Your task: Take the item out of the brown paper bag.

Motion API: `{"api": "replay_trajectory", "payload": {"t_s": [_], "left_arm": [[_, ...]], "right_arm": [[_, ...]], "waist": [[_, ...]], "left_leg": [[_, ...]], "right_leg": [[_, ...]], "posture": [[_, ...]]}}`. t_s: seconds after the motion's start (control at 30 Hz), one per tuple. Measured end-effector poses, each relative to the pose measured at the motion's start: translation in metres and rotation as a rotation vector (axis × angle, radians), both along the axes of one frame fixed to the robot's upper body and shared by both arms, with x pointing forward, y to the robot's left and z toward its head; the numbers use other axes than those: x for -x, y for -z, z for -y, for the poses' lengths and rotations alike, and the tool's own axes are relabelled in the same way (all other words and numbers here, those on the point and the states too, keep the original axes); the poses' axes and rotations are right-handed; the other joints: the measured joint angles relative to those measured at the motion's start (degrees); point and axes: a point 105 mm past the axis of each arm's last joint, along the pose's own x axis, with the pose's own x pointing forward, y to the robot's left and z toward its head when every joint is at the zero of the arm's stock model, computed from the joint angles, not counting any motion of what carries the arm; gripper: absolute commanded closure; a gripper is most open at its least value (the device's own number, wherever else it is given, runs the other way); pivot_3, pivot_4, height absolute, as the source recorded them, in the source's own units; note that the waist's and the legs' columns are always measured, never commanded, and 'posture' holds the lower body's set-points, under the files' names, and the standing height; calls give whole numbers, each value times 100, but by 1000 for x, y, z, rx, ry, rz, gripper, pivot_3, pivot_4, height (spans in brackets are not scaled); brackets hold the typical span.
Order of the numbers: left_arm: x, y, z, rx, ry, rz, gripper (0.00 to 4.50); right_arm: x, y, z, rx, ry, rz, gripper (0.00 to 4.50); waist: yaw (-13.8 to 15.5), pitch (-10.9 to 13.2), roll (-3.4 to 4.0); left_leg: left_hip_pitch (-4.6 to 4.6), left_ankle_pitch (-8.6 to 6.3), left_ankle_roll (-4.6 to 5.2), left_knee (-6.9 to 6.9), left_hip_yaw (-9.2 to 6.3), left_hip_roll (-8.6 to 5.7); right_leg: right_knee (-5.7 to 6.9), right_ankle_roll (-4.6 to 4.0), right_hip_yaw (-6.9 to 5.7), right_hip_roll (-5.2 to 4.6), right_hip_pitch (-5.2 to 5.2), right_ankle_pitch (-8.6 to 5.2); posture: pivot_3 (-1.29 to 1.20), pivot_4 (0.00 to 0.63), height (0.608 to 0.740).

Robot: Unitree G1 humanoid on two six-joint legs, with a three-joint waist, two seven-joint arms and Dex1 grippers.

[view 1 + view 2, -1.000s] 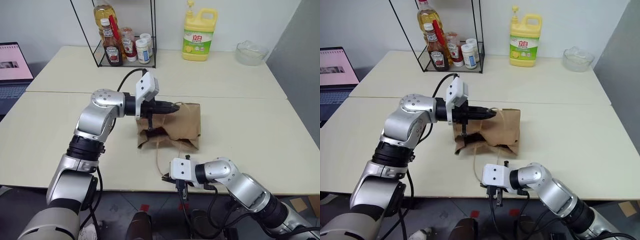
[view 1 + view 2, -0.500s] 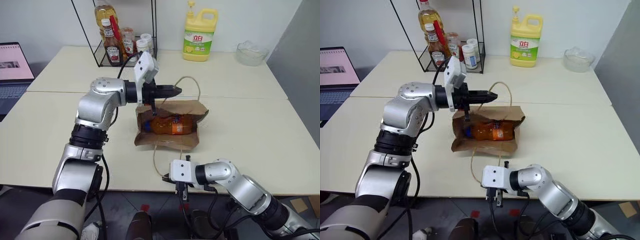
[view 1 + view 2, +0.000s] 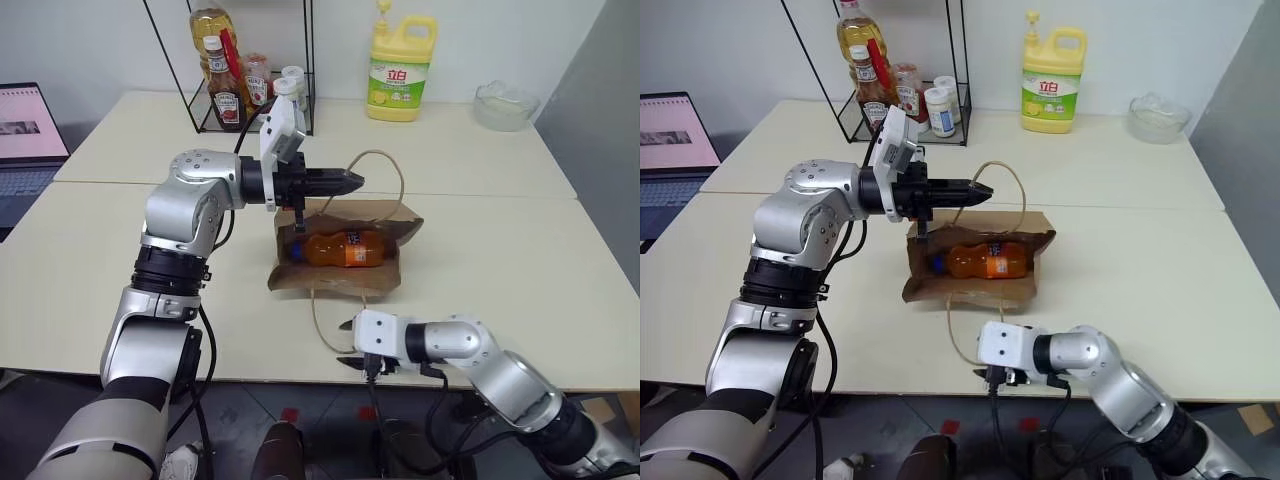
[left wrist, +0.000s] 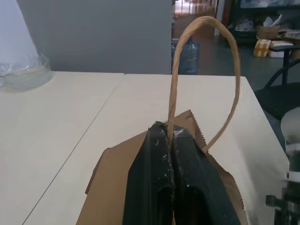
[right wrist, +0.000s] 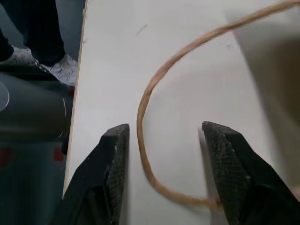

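- The bench point(image 3: 520, 260) carries the whole job, with a wire rack point(image 3: 250, 70) of sauce bottles, a yellow detergent jug point(image 3: 398, 62) and a glass bowl point(image 3: 505, 105) along its far side, and a laptop point(image 3: 25, 135) off to my left.
- The brown paper bag point(image 3: 345, 275) lies on its side mid-bench, its mouth pulled up so I can see right in.
- My left hand point(image 3: 345, 181) hovers level just above the bag's far edge, clenched on the upper cord handle point(image 4: 206, 70), and that lift is what holds the mouth open.
- The item point(image 3: 340, 247), an orange bottle with its blue cap toward my left, lies flat inside the bag on the lower panel, in plain sight.
- My right hand point(image 5: 164, 154) sits low at the near bench edge, released, jaws spread either side of the lower cord handle point(image 5: 154, 93) that trails on the bench; it grips nothing.
- I judge we're at the opening step: bag held open, bottle not yet touched.
- Next I'd bring the right hand up and into the mouth, line its jaws across the bottle's body and close there, keeping clear of the loose cord and keeping the left lift steady so the paper doesn't sag.
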Motion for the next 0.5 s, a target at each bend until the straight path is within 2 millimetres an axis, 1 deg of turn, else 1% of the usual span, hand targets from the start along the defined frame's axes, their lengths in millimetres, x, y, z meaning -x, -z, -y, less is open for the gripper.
{"api": "replay_trajectory", "payload": {"t_s": [0.03,0.1,0.17,0.27,0.33,0.5], "left_arm": [[0,0,0,0,2,1,4500],[1,0,1,0,12,3,4500],[1,0,1,-1,16,1,4500],[1,0,0,0,16,1,4500],[1,0,0,2,15,1,4500],[0,1,0,9,16,5,4500]], "right_arm": [[1,-7,0,-14,-2,9,1834],[7,-29,2,-69,-11,6,1834],[13,-44,7,-96,-18,-4,1834],[19,-56,17,-115,-10,-54,1834],[20,-66,21,-166,8,-86,1834],[6,-101,6,-308,29,-35,1834]], "waist": [[0,0,0],[-1,0,0],[0,0,0],[5,1,-2],[2,1,-2],[-17,2,-1]], "left_leg": [[0,0,0,-1,0,0],[0,0,0,-1,0,0],[0,0,1,-1,0,0],[-1,-1,1,-1,0,0],[0,-1,2,-1,0,0],[1,-1,2,-3,0,1]], "right_leg": [[0,0,0,0,0,0],[0,0,0,0,-1,0],[-1,0,0,0,1,0],[-1,0,0,0,1,0],[-1,0,0,0,1,0],[2,0,1,1,-3,0]], "posture": [[0,150,740],[0,150,740],[0,150,740],[0,150,740],[0,150,740],[0,150,740]]}}
